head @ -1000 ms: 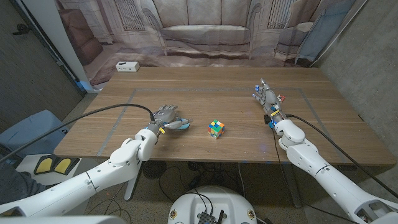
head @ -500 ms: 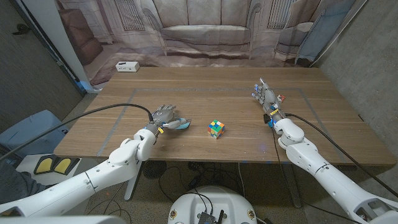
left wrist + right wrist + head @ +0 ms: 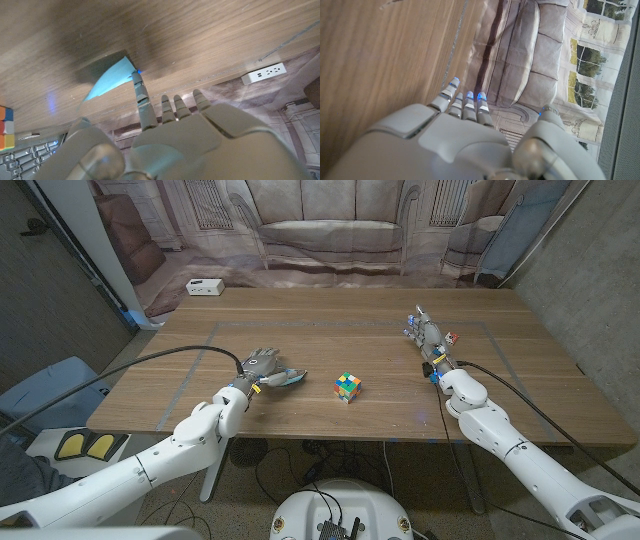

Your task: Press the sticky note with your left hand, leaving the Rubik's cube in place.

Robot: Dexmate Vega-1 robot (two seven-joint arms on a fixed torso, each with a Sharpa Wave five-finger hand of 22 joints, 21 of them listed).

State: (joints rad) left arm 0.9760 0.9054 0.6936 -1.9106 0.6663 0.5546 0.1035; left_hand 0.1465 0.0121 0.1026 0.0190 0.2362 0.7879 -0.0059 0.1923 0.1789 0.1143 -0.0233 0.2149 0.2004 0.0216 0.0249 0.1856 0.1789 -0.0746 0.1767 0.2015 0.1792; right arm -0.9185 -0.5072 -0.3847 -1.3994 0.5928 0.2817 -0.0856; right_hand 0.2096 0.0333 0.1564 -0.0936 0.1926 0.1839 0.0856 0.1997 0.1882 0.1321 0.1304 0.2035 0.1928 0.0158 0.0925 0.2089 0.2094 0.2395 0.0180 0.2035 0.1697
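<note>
The blue note (image 3: pixel 286 378) is seen on the table (image 3: pixel 330 330), just left of the cube (image 3: pixel 347 386). The left hand (image 3: pixel 260 367) is held over the note's near side, and one fingertip (image 3: pixel 136 75) is put on the note's edge (image 3: pixel 111 76). The other fingers are spread. The right hand (image 3: pixel 428 338) is set far to the right, fingers out straight, with nothing held.

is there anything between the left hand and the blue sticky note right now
Nothing visible stands between them. The left hand is already at the sticky note, with a fingertip at its edge. The Rubik's cube sits apart, on the note's far side from the hand.
</note>
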